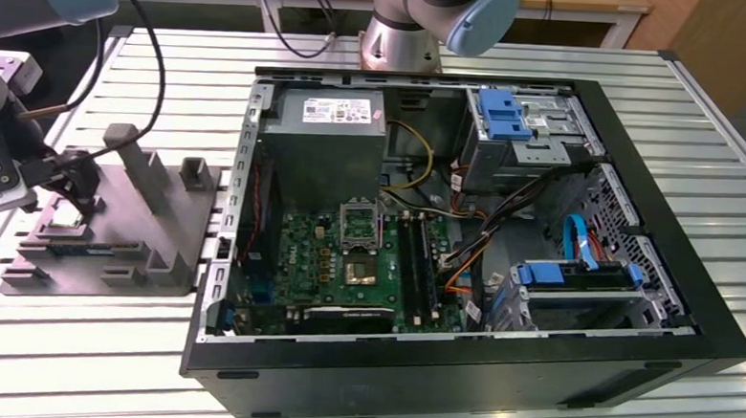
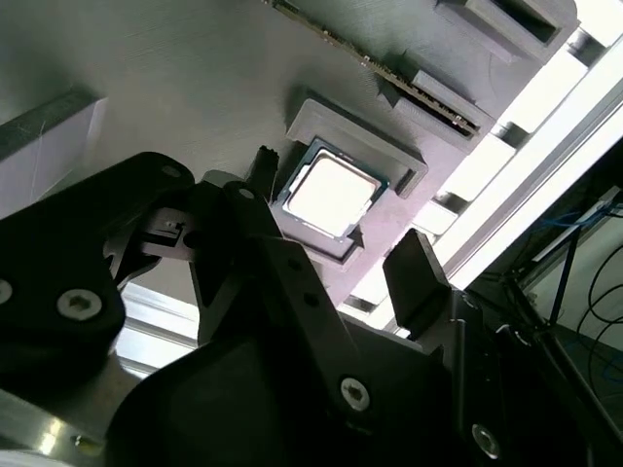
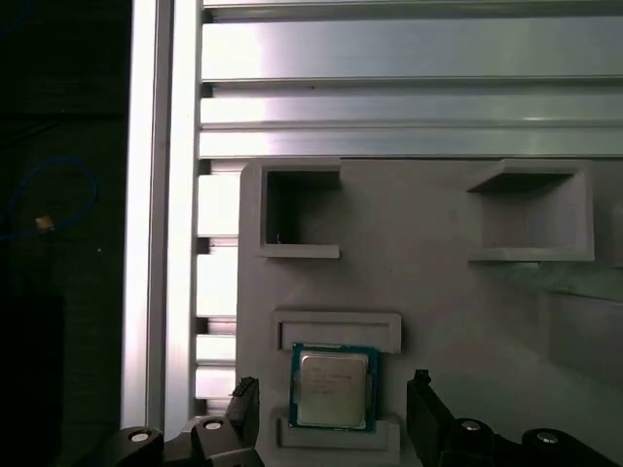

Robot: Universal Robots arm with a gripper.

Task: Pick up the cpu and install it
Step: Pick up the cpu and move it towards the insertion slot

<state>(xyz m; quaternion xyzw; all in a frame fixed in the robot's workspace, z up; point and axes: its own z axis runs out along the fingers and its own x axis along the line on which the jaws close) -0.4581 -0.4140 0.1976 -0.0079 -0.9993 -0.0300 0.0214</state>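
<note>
While poised low over the grey holder block (image 1: 154, 231) at the exterior view's left, straddles the cpu (image 3: 333, 389) with the end effector (image 3: 333, 381) spread wide: one dark fingertip off each of two opposite edges, neither touching it in both wrist views. Nothing gripped.

Finds the cpu lying flat, metal lid up, in a shallow square recess of the block, with a raised lip just beside two of its sides and the other two sides left free toward the fingers (image 2: 414, 277). Not lifted, not installed. Well apart from the open computer case (image 1: 711, 332) on the slatted desk (image 1: 85, 347), with the silver socket frame (image 1: 358, 220) on the green motherboard (image 1: 332, 264) inside that case.

Judged for handling: light, rigid and thin, with a smooth metal top and little edge height to bear on, so likely slippery under a loose pinch. Probably delicate underneath and along the dark teal rim; better not squeezed hard, scraped across the recess or tilted. Best taken by the two free opposite edges, square on and centred, pads low enough to catch the rim yet clear of the lips. Cannot tell the depth of the recess from these views.
</note>
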